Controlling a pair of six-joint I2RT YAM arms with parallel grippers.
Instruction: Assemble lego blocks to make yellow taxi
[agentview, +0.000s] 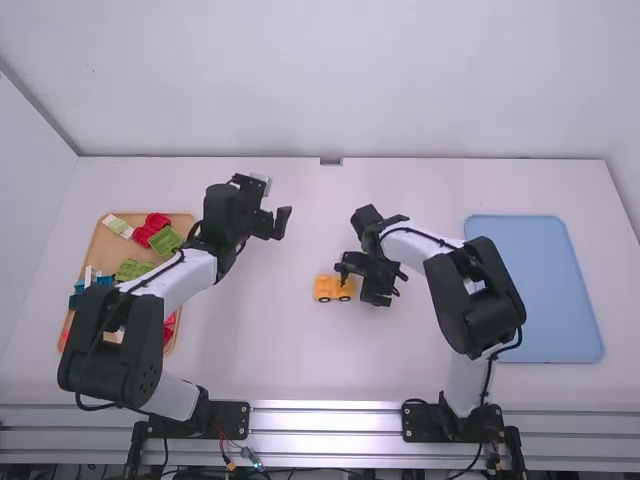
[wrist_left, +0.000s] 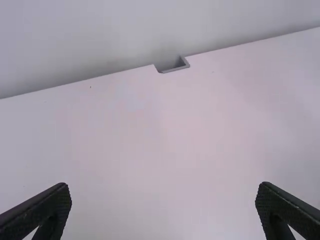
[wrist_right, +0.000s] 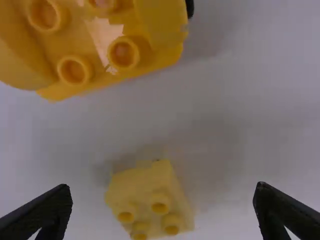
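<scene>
Near the middle of the counter (agentview: 270, 350), the yellow car (agentview: 333, 288) stands just beside the right tool (wrist_right: 162, 204), on its left as the high view shows it, long axis running side to side. The right arm (agentview: 440, 258) is clearly the nearer one. Its fingers are spread, and in the right wrist view a small yellow block (wrist_right: 152, 202) lies between them with space either side, just apart from the car. The car's near edge runs aslant to the line between the fingertips, so the block will probably need a slight turn before its studs line up. Closing on the block looks like the next step. The left tool (wrist_left: 164, 194), also spread and gripping nothing, is over the counter between tray (agentview: 92, 262) and car.
</scene>
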